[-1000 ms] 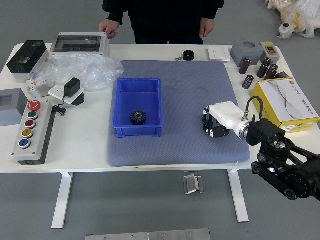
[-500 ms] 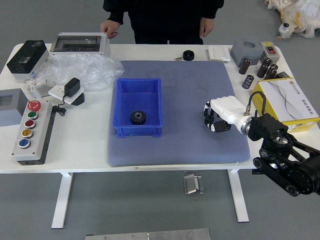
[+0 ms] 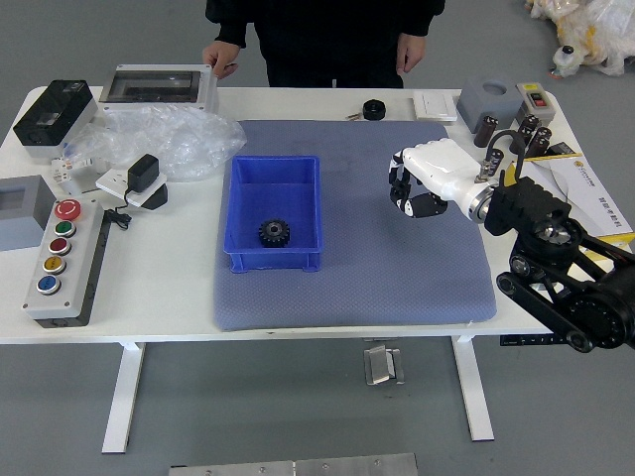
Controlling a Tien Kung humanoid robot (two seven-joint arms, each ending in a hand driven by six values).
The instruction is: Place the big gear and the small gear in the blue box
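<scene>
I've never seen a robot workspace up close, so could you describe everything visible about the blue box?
The blue, open-topped rectangular box looks like glossy plastic, with straight walls and two small tabs on its near side. It sits upright on the grey-blue mat, toward its left side. Inside, near the front wall, lies one black toothed gear. No hand touches the box.

**High head cam, facing forward and down**

Sits above the robot's side of the table [image 3: 149, 297]; far enough back to fit near and far edges (near one below mid-frame), plus floor [image 3: 248, 397] beyond both.
</scene>
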